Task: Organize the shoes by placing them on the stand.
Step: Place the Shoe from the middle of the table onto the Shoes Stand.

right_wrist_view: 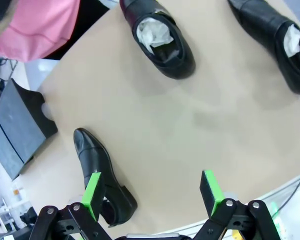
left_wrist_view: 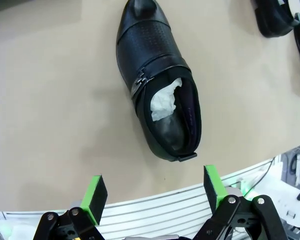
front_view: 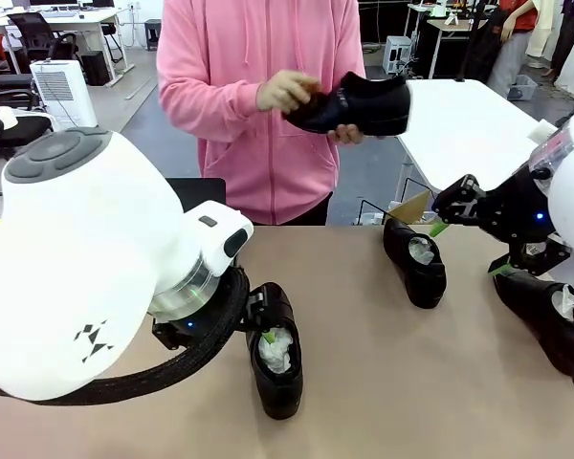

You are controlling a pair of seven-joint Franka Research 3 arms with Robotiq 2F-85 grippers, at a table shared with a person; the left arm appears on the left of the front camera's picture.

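1. left end effector (left_wrist_view: 153, 176): open, green pads well apart, gripping nothing. it hangs above the desk (front_view: 364, 382) just behind the heel end of the near-left shoe (front_view: 275, 368). in the front view one green pad sits just beside that shoe's opening.
2. near-left shoe: upright on its sole on the tan desk. it has a perforated upper and a small metal fitting at the side, with white paper stuffed in the opening.
3. right shoe (front_view: 540, 311): on the desk at the right side, with white paper inside. it is partly hidden by the right arm.
4. right end effector (front_view: 469, 249): open, pads spread wide, gripping nothing. it hangs over the desk between the right shoe and the middle shoe (front_view: 416, 263). one green fingertip is just beside the middle shoe's far end; i cannot tell if they touch.
5. middle shoe: on the desk right of centre, paper inside, well apart from the near-left shoe.
6. the stand (front_view: 196, 191): matt black, at the desk's far-left edge, mostly hidden behind the left arm. i cannot tell whether it rests on the desk. the three desk shoes lie apart from it.
7. a person in a pink top stands at the far side and holds the held shoe (front_view: 359, 103) in the air at chest height. the upper hand (front_view: 285, 91) is on top of it and the lower hand (front_view: 344, 135) is under it.
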